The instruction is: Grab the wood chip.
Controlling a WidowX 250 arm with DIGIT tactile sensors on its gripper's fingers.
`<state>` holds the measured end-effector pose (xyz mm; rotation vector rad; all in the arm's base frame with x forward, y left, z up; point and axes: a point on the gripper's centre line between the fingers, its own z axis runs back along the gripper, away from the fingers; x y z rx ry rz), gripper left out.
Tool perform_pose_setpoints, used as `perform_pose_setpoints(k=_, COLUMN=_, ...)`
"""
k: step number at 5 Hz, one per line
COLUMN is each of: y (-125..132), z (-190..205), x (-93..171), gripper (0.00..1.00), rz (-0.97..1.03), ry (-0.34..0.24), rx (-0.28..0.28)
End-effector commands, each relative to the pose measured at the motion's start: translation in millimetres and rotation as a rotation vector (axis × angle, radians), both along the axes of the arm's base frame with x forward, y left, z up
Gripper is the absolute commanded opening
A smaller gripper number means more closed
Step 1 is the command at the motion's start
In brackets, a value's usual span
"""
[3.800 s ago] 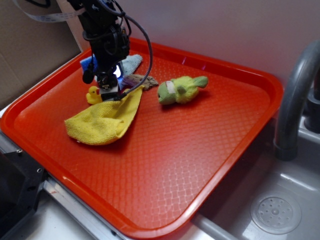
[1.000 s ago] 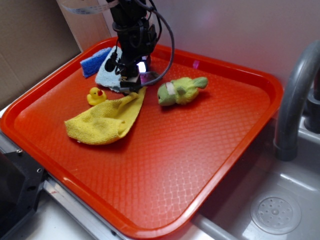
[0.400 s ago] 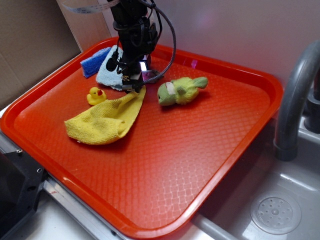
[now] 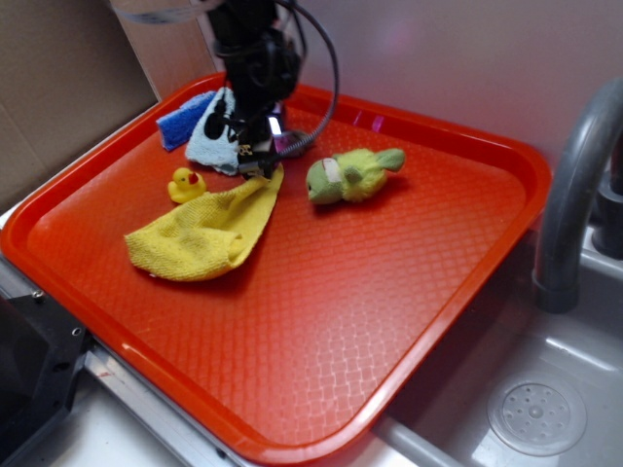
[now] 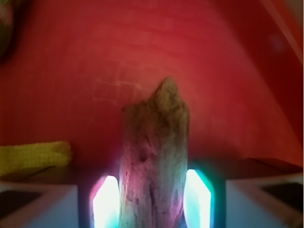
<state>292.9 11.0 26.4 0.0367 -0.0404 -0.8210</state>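
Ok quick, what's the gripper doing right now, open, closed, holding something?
Gripper: closed on the wood chip, which sits between its two fingers above the red tray.

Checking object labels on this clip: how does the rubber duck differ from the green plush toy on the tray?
The rubber duck is bright yellow with a red beak; the green plush toy is yellow-green and fuzzy. The duck is clearly smaller than the plush. The duck sits upright, while the plush lies on its side. The duck is left of the gripper; the plush is to its right. Both rest untouched on the red tray.
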Motion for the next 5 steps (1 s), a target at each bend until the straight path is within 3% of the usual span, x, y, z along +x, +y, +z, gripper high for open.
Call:
perform_pose_setpoints(k=1, y=40.8, z=110.0, x=-1.3, gripper=0.00, rz=0.528, ry=-0.175, rx=-0.207)
perform_pose_setpoints(k=2, y=40.9, z=160.0, x=-21.4, gripper=0.00, rz=0.778, ry=-0.167, rx=-0.165)
perform_pose_setpoints(k=3, y=44.1, z=213.0, x=-21.3, gripper=0.00, rz=0.993, ry=0.052, rx=-0.220)
perform_pose_setpoints(k=4, y=34.5, z=258.3, x=-29.8, gripper=0.00, rz=1.029, ry=-0.002, rx=-0.173)
perform_pose_setpoints(k=5, y=19.1, z=245.2, x=-37.9, gripper=0.00, rz=0.999, ry=-0.028, rx=-0.125)
